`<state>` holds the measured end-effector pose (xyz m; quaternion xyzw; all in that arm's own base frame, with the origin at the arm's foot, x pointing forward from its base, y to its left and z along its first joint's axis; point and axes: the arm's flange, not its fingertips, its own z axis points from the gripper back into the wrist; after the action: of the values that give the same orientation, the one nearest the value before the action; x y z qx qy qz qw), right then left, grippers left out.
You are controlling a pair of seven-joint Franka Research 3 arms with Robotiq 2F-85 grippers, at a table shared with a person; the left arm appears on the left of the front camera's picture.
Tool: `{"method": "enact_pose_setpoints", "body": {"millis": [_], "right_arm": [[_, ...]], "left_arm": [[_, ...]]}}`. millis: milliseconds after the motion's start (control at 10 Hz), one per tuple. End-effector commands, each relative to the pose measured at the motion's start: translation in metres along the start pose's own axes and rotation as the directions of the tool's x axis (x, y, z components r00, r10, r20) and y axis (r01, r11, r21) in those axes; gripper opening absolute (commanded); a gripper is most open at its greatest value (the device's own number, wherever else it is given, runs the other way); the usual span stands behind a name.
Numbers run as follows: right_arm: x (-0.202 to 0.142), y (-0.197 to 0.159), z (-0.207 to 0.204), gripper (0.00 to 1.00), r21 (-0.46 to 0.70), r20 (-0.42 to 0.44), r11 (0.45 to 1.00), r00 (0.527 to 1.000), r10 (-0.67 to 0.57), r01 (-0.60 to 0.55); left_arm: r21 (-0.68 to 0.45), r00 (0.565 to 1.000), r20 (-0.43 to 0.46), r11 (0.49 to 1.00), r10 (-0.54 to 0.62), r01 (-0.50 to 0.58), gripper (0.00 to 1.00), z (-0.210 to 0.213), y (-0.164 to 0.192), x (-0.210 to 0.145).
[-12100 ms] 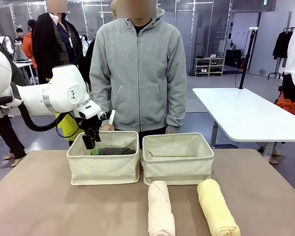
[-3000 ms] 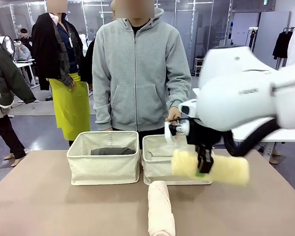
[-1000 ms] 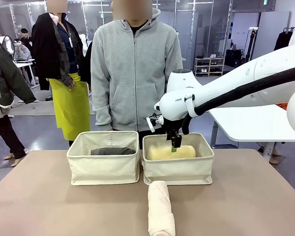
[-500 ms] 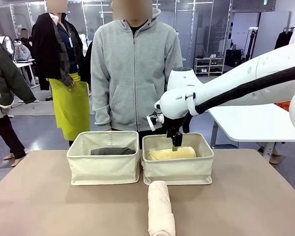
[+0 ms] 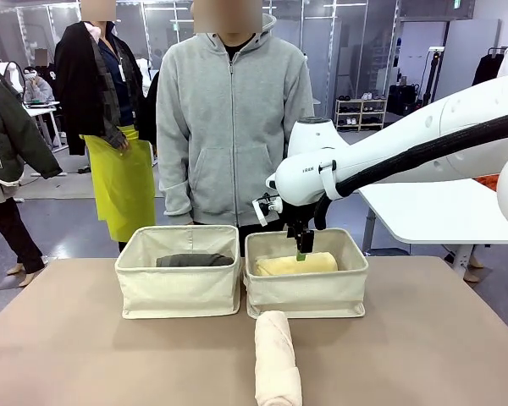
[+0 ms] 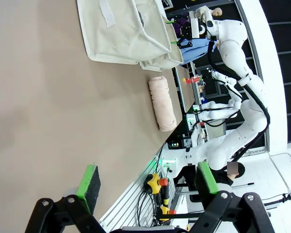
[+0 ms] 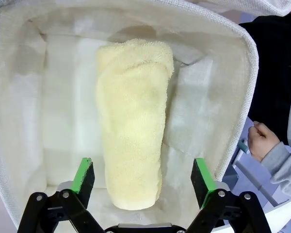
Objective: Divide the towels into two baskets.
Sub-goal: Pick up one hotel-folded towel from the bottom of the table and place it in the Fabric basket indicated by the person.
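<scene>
Your right pincer [image 5: 302,251] has just let go: its jaws now stand spread above the yellow terry-cloth roll [image 5: 295,264], which lies in the right cream canvas basket [image 5: 305,298]. The dark grey towel roll [image 5: 195,260] sits in the left cream canvas basket [image 5: 179,294]. You have 1 pale pink-beige towel roll [image 5: 277,359] left on the brown worktop [image 5: 85,355]. Your left pincer [image 6: 148,182] is spread and empty.

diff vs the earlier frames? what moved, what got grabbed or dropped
The yellow towel went from the near side of the table into the right basket, carried by the right claw, which has let go and hangs open just above it. The left claw pulled back from the left basket and is open. Unchanged: both baskets, dark grey towel in the left basket, pink-beige towel on the table.
</scene>
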<state>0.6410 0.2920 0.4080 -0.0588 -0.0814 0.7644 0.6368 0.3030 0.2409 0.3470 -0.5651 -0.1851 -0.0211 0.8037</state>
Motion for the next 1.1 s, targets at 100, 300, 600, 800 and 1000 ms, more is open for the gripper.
{"method": "enact_pose_setpoints", "body": {"millis": [100, 300, 600, 800, 1000], "right_arm": [[0.000, -0.001, 0.000, 1.00, -0.007, 0.003, 1.000, 1.000, -0.001, 0.001], [0.000, 0.000, 0.000, 0.99, 0.000, 0.000, 1.000, 1.000, 0.000, 0.000], [-0.055, 0.061, 0.046, 1.00, 0.072, 0.035, 0.983, 0.985, -0.171, 0.168], [-0.096, 0.087, 0.071, 1.00, 0.076, 0.108, 0.957, 0.952, -0.286, 0.279], [-0.145, 0.114, 0.102, 1.00, 0.164, 0.180, 0.890, 0.874, -0.451, 0.426]], "left_arm": [[0.006, 1.000, -0.002, 1.000, 0.005, -0.005, 1.00, 0.003, -0.001, -0.001], [0.006, 1.000, -0.002, 1.000, 0.005, -0.005, 1.00, 0.003, -0.001, -0.001], [0.006, 1.000, -0.002, 1.000, 0.005, -0.005, 1.00, 0.003, -0.001, -0.001], [0.006, 1.000, -0.002, 1.000, 0.005, -0.005, 1.00, 0.003, -0.001, -0.001], [0.006, 1.000, -0.002, 1.000, 0.005, -0.005, 1.00, 0.003, -0.001, -0.001]]}}
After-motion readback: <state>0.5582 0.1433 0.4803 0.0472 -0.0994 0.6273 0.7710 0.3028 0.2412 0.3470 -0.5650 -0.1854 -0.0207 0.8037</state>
